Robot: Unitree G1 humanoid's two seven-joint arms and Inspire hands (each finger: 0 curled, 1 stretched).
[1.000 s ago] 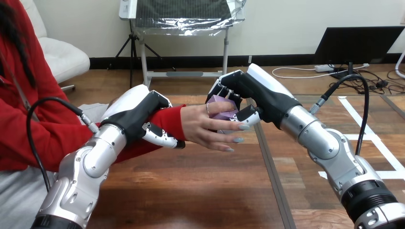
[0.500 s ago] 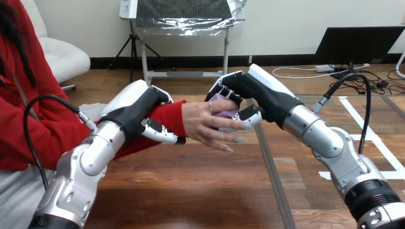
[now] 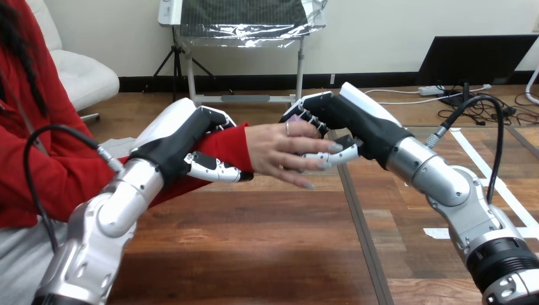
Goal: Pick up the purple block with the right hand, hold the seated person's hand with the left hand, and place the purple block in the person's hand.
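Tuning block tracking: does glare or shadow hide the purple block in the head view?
Head view: lighting even, no glare on the purple block; a sliver shows between the right hand's curled fingers and the person's hand, which cover the rest; mild sheen on the left hand's white shell.

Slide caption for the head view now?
Robot's left hand grips the person's wrist while right hand holds the purple block at the person's hand.

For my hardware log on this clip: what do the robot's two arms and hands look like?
The left arm and right arm have silver, rounded, jointed forearms. The left hand and right hand are black with white shells on their backs and black-and-white fingers.
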